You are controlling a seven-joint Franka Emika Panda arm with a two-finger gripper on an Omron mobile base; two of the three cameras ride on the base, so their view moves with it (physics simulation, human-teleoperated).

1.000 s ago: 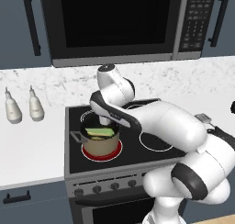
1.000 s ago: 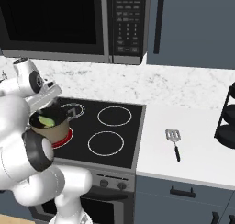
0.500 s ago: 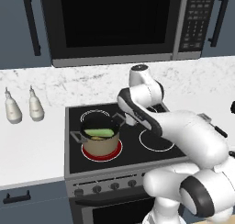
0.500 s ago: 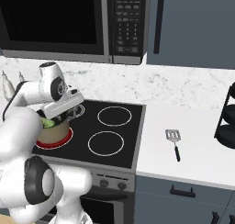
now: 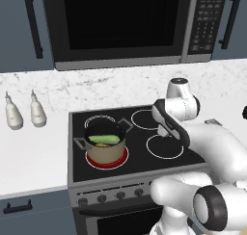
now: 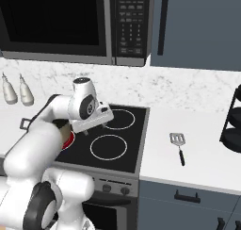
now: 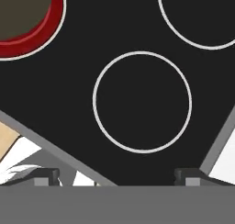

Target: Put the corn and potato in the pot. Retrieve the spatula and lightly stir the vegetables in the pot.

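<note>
Spatula (image 6: 178, 144) retrieval looks like the step in hand, and it turns on 1 relation: the utensil lies well off to the arm's right, across the stove edge, on the white bench (image 6: 202, 163). The fingers (image 7: 116, 173) stand wide apart and empty, their 2 dark tips rising at the bottom of the hand view over bare black cooktop (image 7: 137, 30), with a white burner ring (image 7: 142, 102) straight ahead of them. In the right base view the gripper (image 6: 95, 121) hangs above the stove's middle, between the burner rings, apart from the glass.

From there the spatula sits beyond the right-hand burners, alone on open bench. Its squarish slotted head points toward the back wall and its thin dark handle runs toward the front edge, tilted slightly to the right. A grasp would probably want the fingers turned across that handle, so the wrist needs rotating as well as a long reach sideways.

On the other side, the pot (image 5: 106, 148) stands on the glowing red front-left burner (image 5: 108, 163). The corn (image 5: 104, 138) lies inside it, green husk showing along the rim line. The potato cannot be made out, possibly hidden under the cob. 2 bottles (image 5: 23, 112) stand on the bench left of the stove.
</note>
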